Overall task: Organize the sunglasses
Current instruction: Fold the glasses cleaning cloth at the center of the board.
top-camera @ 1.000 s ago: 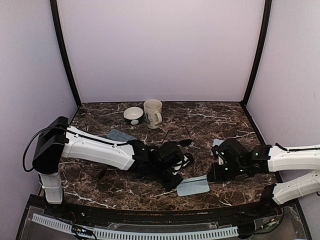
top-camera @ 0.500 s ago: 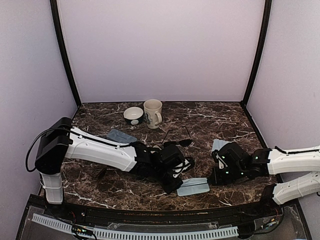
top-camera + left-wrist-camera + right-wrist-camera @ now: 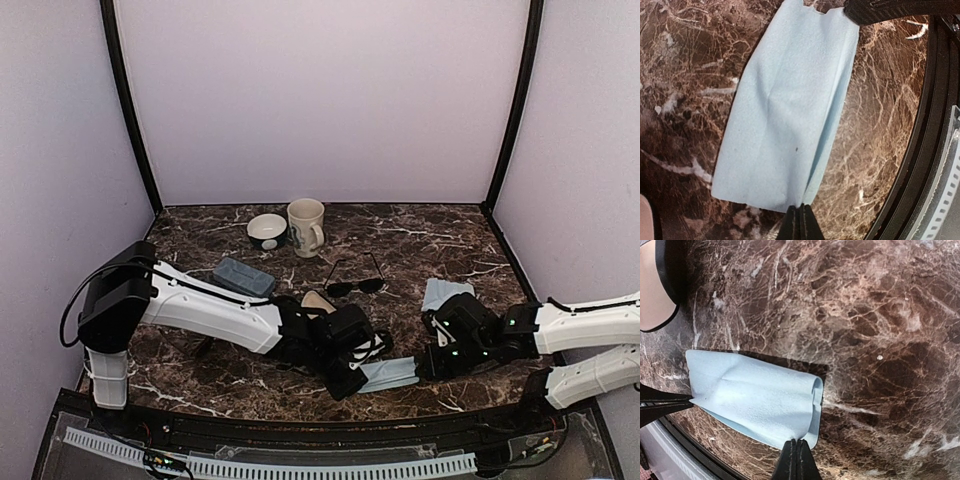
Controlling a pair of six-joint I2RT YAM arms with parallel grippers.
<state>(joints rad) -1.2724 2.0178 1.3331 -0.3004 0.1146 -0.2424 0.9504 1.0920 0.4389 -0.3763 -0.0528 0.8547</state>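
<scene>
A black thin-framed pair of sunglasses [image 3: 355, 287] lies open on the marble, behind both grippers and apart from them. A light blue cloth [image 3: 388, 374] near the front edge is stretched between the two grippers and folded over on itself. My left gripper [image 3: 356, 382] is shut on its left corner; the pinch shows in the left wrist view [image 3: 800, 221]. My right gripper [image 3: 421, 367] is shut on the cloth's right end [image 3: 797, 452]. In each wrist view the cloth [image 3: 785, 110] [image 3: 755, 400] spans towards the other gripper's fingers [image 3: 890, 10] [image 3: 660, 402].
A grey-blue case [image 3: 243, 277] lies behind the left arm. A beige-lined black thing [image 3: 318, 300] sits by the left wrist. A second pale blue cloth [image 3: 445, 293] lies behind the right gripper. A bowl [image 3: 267, 231] and a mug [image 3: 306, 226] stand at the back. The table's front rim [image 3: 920, 150] is close.
The blue cloth, its held edge raised before, is now narrower and folded over between the two grippers. The left arm has swung nearer the front edge, uncovering more of the grey-blue case.
</scene>
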